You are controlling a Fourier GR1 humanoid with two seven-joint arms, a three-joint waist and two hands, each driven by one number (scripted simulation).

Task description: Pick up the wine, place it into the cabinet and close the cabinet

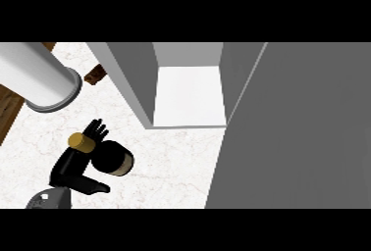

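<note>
The wine bottle (112, 158) is black with a gold cap (81, 142) and a tan band. It stands on the white marble counter (174, 166), left of the cabinet. My left hand (71, 169) is against the bottle's left side. Its fingers (95, 129) reach straight and spread past the far side, and the thumb (92, 187) sticks out on the near side. The bottle sits between them with no finger curled round it. The grey cabinet (134, 83) is open, showing a white shelf (190, 95). Its door (297, 127) swings out towards me at the right. My right hand does not show.
A large white cylinder with a grey rim (39, 78) lies at the back left. A small brown object (95, 76) sits between it and the cabinet. The counter's dark wooden left edge (9, 110) shows beside the cylinder, well away from my left arm.
</note>
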